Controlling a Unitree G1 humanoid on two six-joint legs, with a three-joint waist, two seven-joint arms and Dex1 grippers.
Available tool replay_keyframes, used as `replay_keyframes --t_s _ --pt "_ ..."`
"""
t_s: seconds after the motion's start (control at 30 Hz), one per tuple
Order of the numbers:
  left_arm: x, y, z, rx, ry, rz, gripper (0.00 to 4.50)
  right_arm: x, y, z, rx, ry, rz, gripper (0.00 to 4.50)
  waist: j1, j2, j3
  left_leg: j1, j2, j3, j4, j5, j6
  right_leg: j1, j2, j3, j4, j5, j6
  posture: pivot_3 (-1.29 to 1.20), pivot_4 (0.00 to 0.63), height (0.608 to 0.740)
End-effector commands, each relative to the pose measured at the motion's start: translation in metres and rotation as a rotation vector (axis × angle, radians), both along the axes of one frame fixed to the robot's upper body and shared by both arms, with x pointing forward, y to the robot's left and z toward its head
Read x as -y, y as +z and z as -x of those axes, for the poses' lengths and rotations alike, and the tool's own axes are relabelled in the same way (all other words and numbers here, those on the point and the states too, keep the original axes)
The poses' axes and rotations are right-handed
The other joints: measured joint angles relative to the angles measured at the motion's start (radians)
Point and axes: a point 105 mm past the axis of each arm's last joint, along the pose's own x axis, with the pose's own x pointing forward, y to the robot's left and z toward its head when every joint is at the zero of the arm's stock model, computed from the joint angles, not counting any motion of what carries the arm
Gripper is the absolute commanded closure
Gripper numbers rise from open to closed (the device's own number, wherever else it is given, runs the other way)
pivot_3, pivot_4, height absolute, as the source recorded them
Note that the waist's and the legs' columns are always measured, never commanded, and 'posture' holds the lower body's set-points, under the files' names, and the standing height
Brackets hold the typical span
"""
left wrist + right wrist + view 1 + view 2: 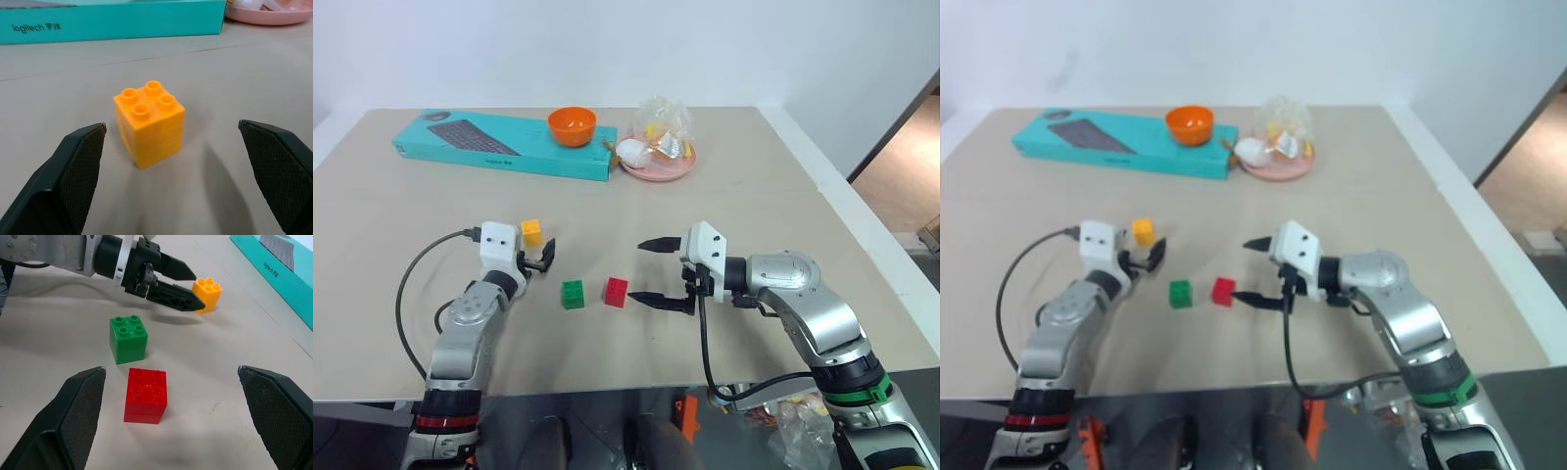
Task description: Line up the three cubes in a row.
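Yellow cube (149,123) sits on the worktop (754,206) just ahead of the left hand (546,257), between its spread fingers, untouched. Red cube (145,395) lies just in front of the right hand (658,271), also released and holding nothing; green cube (128,338) is just beside the red one, apart. Left wrist view reads "logitech" on the teal keyboard box (499,144). An orange bowl (572,125) rests on that box, contents unseen. Pink plate (658,166) holds a clear bag and an egg-like item.
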Motion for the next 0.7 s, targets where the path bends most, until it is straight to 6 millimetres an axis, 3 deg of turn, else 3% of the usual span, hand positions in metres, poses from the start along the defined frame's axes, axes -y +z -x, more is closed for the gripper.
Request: replay_keyframes --t_s 0.03,0.6,0.7 --pt "-0.003 0.011 -0.007 0.039 0.028 -0.005 0.01 0.003 0.014 0.0 0.049 -0.007 -0.016 0.0 0.0 0.0 0.0 0.0 0.0 0.0 0.0 0.0 0.0 0.0 0.0 0.0 0.0 0.0 0.0 0.0 0.15 0.74" --pt "0.003 0.002 -0.028 0.039 0.06 -0.021 0.01 0.005 0.017 -0.011 0.022 -0.082 -0.107 0.0 0.0 0.0 0.0 0.0 -0.001 0.0 0.0 0.0 0.0 0.0 0.0 0.0 0.0 0.0 0.001 0.0 0.15 0.74" --pt "0.001 0.003 -0.029 0.04 0.069 -0.013 1.15 0.005 0.016 -0.01 0.022 -0.082 -0.105 0.0 0.0 0.0 0.0 0.0 -0.001 0.0 0.0 0.0 0.0 0.0 0.0 0.0 0.0 0.0 0.001 0.0 0.15 0.74"
